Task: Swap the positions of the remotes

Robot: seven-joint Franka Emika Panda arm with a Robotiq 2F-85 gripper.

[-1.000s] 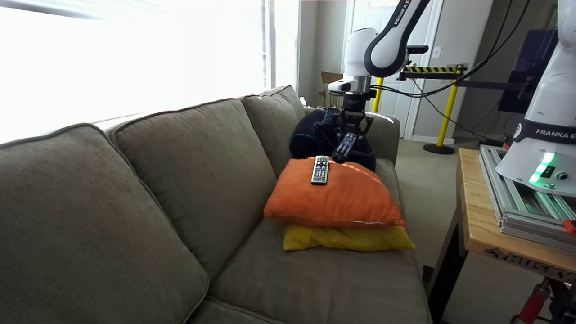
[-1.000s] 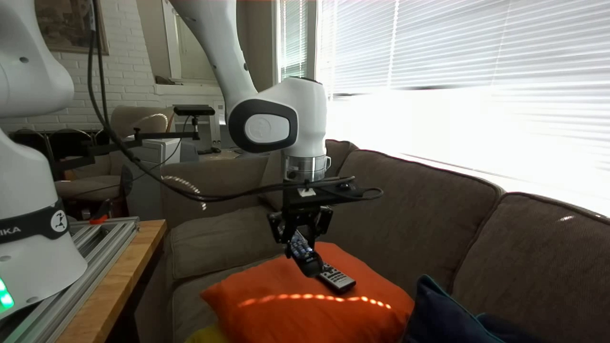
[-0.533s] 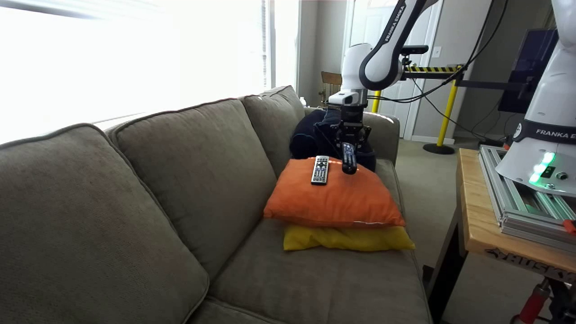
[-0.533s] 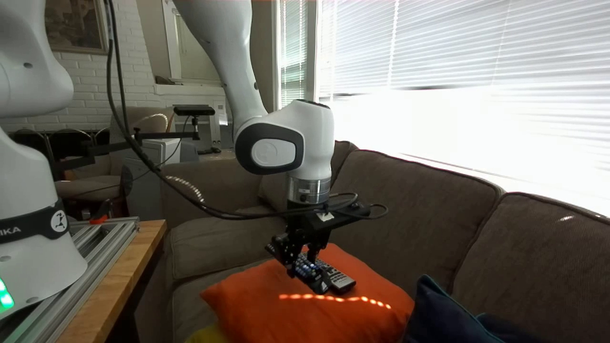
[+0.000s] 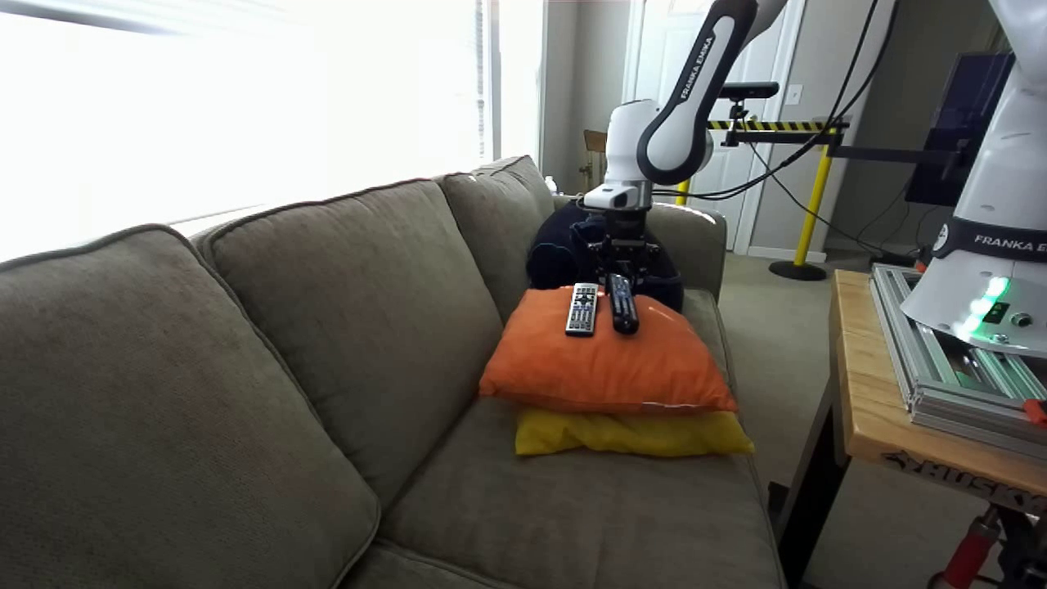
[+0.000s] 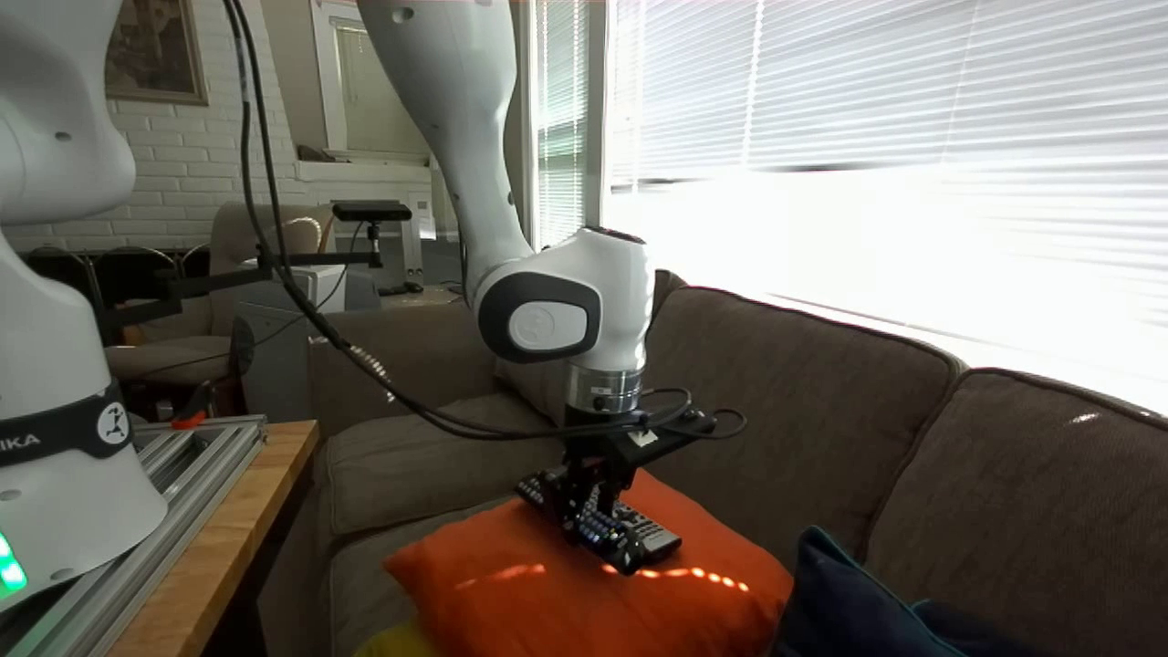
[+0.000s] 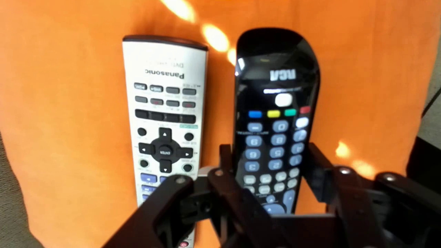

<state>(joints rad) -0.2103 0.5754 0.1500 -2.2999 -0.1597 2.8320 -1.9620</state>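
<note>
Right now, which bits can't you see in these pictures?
Silver remote: the gripper hides some buttons in the wrist view.
Black remote: the gripper hides one end in that view.
Yellow pillow: top covered by the orange pillow in both exterior views.
Dark blue cloth: cut off by the bottom edge in an exterior view.

Along a table edge (image 5: 859, 352), the sofa (image 5: 352, 315) is faced lengthwise from opposite directions in both exterior views; the orange cushion (image 7: 72, 144), shared by all, is seen closely from above in the wrist view.
</note>
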